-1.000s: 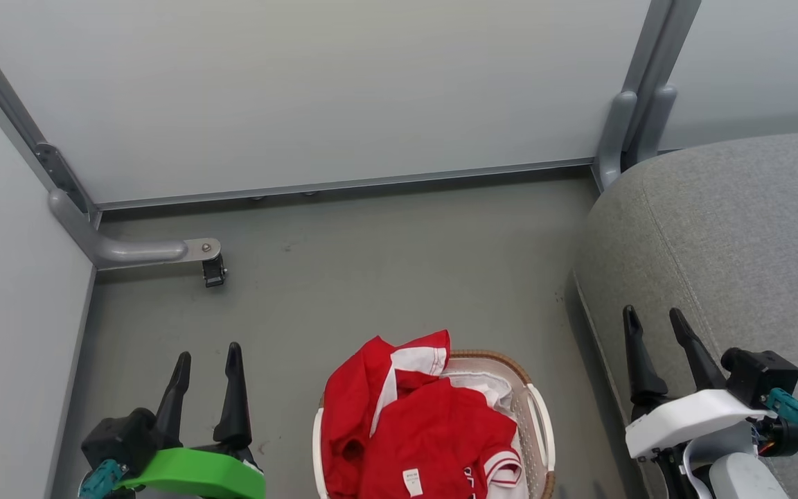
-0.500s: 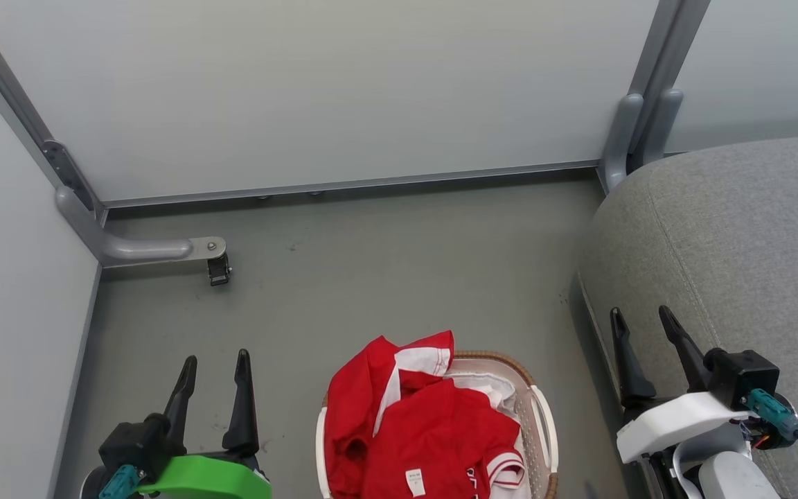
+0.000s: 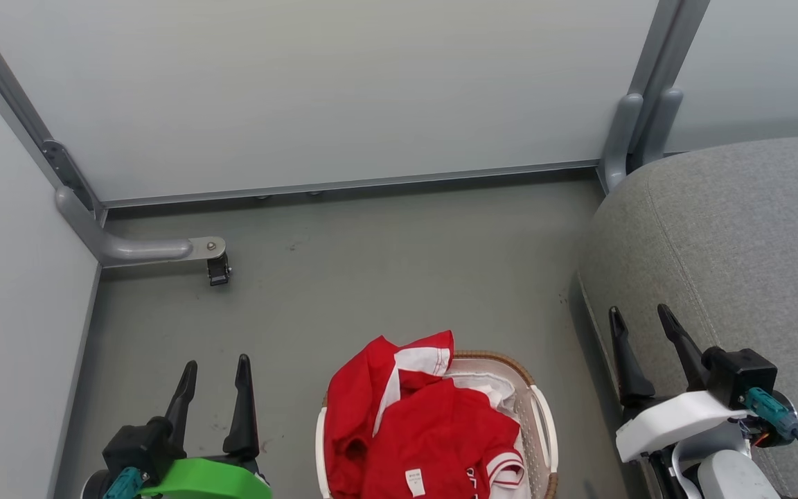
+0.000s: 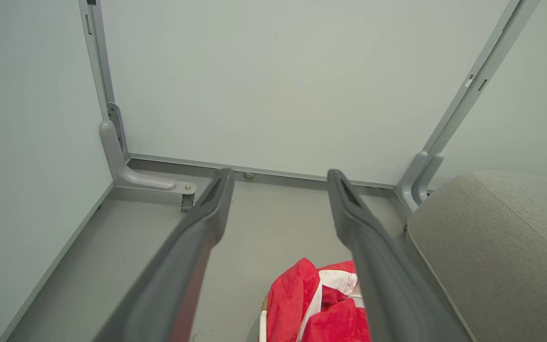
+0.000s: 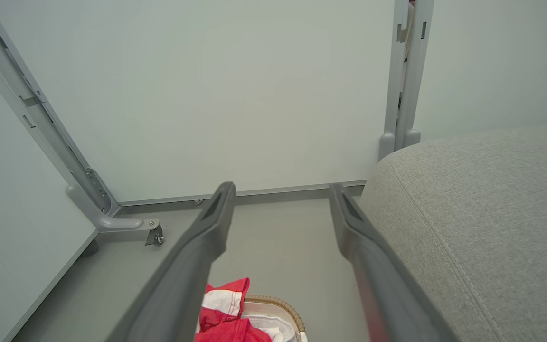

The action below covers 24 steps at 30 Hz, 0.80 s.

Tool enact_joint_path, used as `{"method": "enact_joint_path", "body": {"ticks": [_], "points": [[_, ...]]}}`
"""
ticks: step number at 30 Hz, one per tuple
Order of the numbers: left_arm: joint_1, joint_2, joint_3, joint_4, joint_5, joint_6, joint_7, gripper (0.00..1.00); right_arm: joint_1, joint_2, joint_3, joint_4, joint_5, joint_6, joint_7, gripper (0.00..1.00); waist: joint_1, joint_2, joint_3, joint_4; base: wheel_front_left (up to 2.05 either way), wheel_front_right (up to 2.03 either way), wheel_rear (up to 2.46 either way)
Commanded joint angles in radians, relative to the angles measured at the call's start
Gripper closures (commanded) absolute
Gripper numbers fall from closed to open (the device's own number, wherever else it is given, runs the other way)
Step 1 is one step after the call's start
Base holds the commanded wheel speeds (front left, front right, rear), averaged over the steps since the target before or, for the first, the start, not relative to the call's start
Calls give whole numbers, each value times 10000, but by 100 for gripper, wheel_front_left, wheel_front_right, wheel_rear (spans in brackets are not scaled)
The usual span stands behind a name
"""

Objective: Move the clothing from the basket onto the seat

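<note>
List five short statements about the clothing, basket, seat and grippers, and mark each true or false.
1. The clothing lies in the basket. True.
2. The left gripper holds a garment. False: it is open and empty, above the floor to the left of the basket.
3. The seat is on the robot's right of the basket. True.
4. The basket stands on the seat. False: it stands on the floor beside the seat.
5. The right gripper is open and holds nothing. True.
</note>
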Motion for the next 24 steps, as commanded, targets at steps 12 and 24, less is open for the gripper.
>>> {"method": "enact_joint_path", "body": {"ticks": [12, 24], "points": [[29, 66, -10, 8, -96, 48, -11, 0, -15, -59, -37, -18, -57, 0, -53, 0, 0, 36, 33, 11, 0, 0, 0], [-522, 62, -568, -18, -11, -50, -11, 0, -504, -57, -752, -470, -468, 0, -53, 0, 0, 36, 1237, 45, 0, 0, 0]]}}
